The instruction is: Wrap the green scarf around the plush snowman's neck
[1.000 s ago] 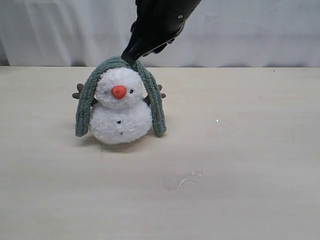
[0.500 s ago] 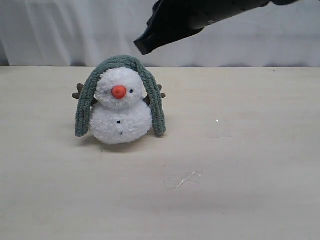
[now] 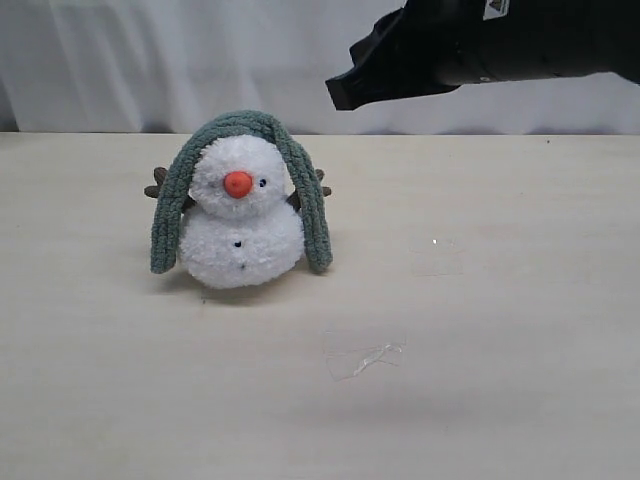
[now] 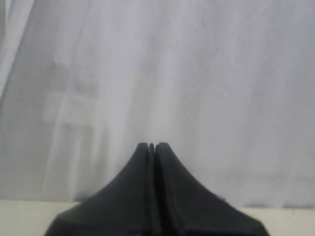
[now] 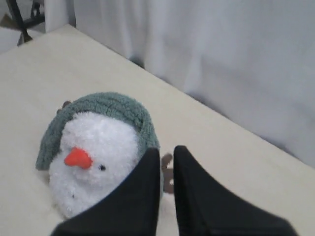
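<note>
Left gripper (image 4: 152, 147): fingers pressed tight together, empty, facing the white curtain (image 4: 206, 73). Right gripper (image 5: 166, 153): fingers nearly together with a slim gap, nothing pinched, in the air well above and to the right of the plush snowman (image 3: 240, 245). Green scarf (image 3: 238, 124) is draped over its head, ends hanging down both sides to the table (image 3: 480, 300).

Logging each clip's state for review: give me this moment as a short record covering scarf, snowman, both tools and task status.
snowman: upright on the table, facing the exterior camera
scarf: draped over the head, one end hanging down each side
neck: bare, not wrapped
right tool: in the air, above and right of the snowman, jaws almost together, empty
left tool: shut, empty, facing the curtain
task: not done
</note>
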`<state>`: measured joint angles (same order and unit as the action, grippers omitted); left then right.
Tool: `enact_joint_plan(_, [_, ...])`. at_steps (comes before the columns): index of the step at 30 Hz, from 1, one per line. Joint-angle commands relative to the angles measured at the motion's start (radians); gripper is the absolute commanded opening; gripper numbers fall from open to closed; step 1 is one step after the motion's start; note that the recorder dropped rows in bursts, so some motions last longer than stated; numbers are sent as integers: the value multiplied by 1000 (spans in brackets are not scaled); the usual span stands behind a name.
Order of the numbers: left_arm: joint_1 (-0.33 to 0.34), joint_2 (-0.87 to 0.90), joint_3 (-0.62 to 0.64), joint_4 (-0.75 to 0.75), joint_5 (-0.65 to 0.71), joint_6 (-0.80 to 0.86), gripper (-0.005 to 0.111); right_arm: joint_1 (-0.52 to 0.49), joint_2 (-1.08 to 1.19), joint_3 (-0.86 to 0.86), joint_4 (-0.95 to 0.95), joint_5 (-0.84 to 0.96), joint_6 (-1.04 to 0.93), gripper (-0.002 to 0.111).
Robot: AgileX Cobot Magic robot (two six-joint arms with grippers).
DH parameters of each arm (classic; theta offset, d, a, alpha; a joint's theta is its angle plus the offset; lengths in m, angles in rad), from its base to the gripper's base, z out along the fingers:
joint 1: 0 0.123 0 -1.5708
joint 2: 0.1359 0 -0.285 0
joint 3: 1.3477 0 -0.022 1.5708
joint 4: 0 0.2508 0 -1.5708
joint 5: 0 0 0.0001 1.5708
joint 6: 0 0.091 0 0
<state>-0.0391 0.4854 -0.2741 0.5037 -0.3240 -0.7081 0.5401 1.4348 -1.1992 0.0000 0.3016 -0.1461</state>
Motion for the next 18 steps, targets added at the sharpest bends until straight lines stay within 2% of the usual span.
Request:
enact_joint_plan(1, [-8,320,-154,364,-41,-256,0,-4,-83,97,62,-207,9,10])
enact_joint_plan(3, [-8,470,-230,582,-72,-405,4,-4,-98,126,66,-214,11,10])
enact_joint_plan(5, [-8,608,-298,761,-109,-536,14,-14,-91,147,71,-207,26,11])
enact_joint_plan(8, [-8,763,-358,846,-186,-564,31,-50,-58,152,71,-166,69,21])
enact_joint_plan(11, [-8,896,-390,857,-237,-460,46,-84,-10,152,71,-146,80,41])
enact_joint_plan(14, [-8,988,-401,829,-263,-334,54,-89,52,152,71,-150,77,57])
enact_joint_plan(18, [-8,1102,-403,761,-372,-85,55,-66,148,122,71,-170,23,58])
